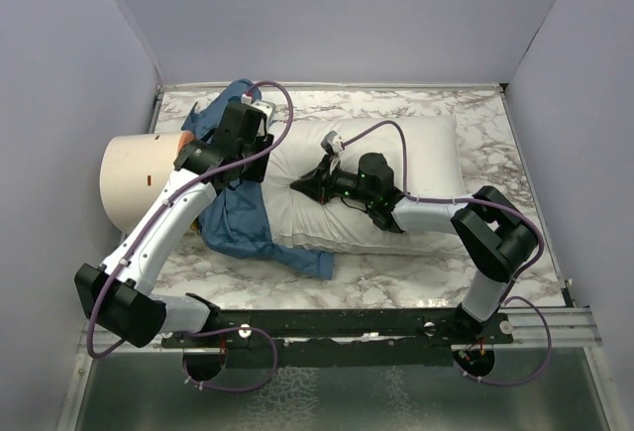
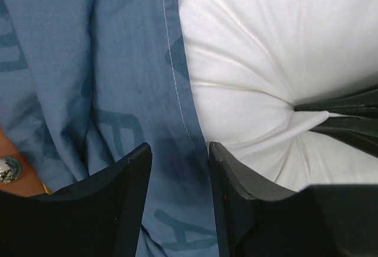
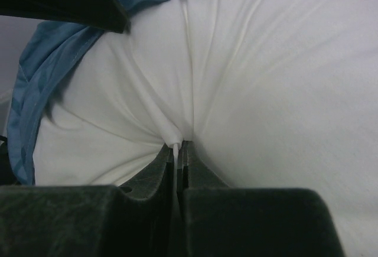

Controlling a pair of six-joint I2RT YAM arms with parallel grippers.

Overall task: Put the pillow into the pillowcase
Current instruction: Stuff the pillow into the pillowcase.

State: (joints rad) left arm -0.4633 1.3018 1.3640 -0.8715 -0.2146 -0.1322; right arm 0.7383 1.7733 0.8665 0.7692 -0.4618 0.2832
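right gripper (image 3: 178,149): jaws closed, pinching a small fold of white cloth on top of the pillow (image 3: 266,91); creases fan out from the pinch.
left gripper (image 2: 179,156): two dark fingers (image 2: 127,198) standing a little apart over the pillowcase (image 2: 77,62), its stitched hem running down into the gap; cannot tell whether they clamp the cloth or only hover above it.

pillow: one. white, plump, rectangular, plain on the faces that show. lies lengthwise across the middle of the marble table (image 1: 416,104), its right end bare, its left end at the pillowcase.
pillowcase: one. blue, floppy, printed with darker blue letters; rumpled to the left of the pillow and trailing toward the near edge under the left arm. from the right wrist view the blue hem curves round the top and side of the pillow's left end; most of the pillow lies outside the case.

grippers: two, both at the pillow's left half, near each other.
tan drum (image 1: 134,178): one, lying on its side at the table's left edge, beside the pillowcase.
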